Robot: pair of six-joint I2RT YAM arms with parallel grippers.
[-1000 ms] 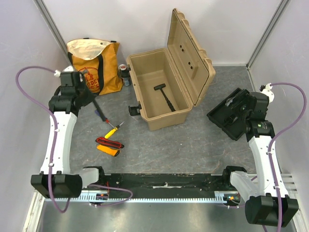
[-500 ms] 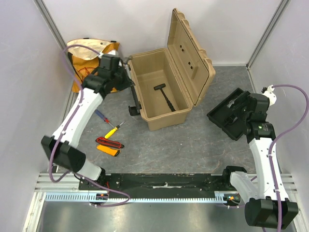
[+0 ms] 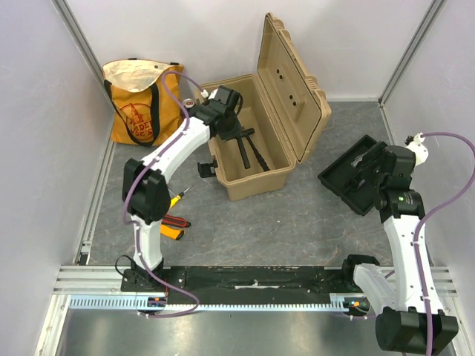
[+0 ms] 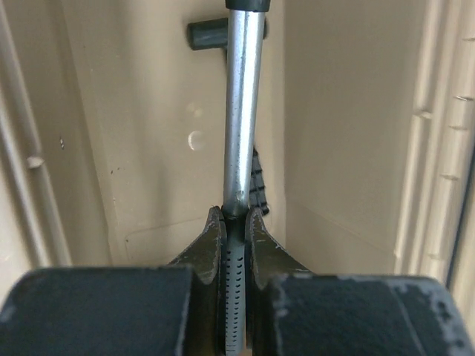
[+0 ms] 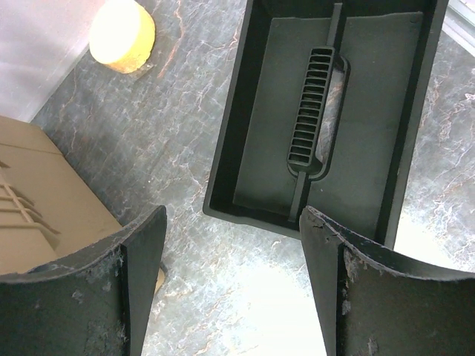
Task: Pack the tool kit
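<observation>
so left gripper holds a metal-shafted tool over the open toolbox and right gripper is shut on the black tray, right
Not the right gripper: the right wrist view shows it open, jaws apart above the black tray. The left gripper does hold the metal-shafted tool over the open toolbox.

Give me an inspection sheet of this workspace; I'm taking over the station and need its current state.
Surface: grey marbled table, no damage seen.
Job's things: tan toolbox open, lid raised; black T-shaped tool inside; black tray out on the table to the right; yellow-handled screwdriver and orange-black meter on the table to the left, partly behind the left arm.
Clutter: tote bag standing at back left.
Grippers: left tool shut on a silver shaft inside the toolbox; right tool open above the tray.
Cables: purple cable loops off each arm; no snag seen.
Surroundings: pale walls; metal rail at the near edge.
</observation>
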